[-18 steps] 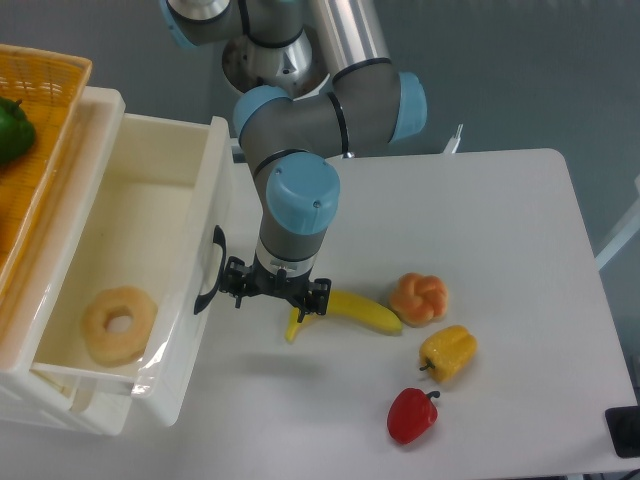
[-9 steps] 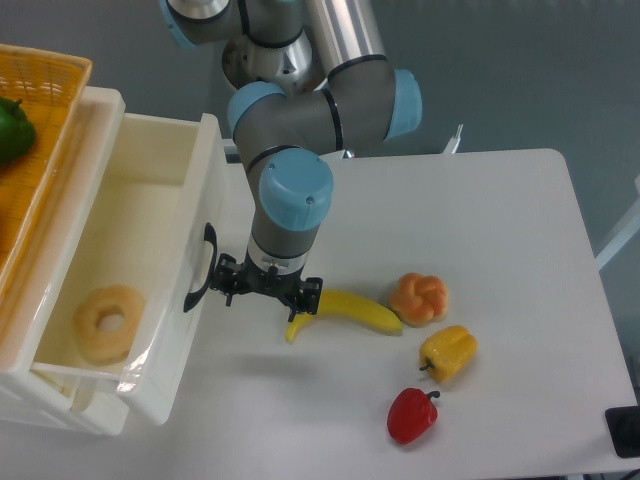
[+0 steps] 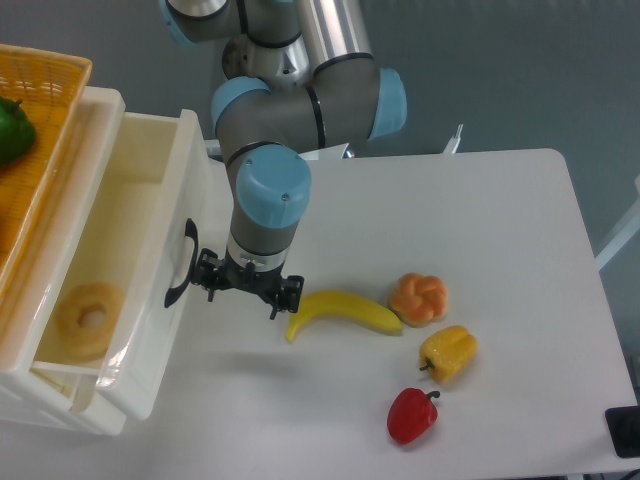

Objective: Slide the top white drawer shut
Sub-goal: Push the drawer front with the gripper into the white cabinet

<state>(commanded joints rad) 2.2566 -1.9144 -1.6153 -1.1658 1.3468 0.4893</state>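
Top white drawer [image 3: 150,300]: partly open at the counter's left, travel left. My hand [image 3: 247,284] presses at its black handle [image 3: 180,265]; my gripper is open.

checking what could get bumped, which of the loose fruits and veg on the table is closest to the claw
The banana. Its left end lies just right of the claw, while the orange pumpkin, yellow pepper and red pepper sit further right.

Toy food on the counter [image 3: 500,220]
A banana [image 3: 345,311], orange pumpkin [image 3: 419,298], yellow pepper [image 3: 449,352] and red pepper [image 3: 412,415] lie together; a wicker basket [image 3: 35,120] holds a green pepper [image 3: 12,130].
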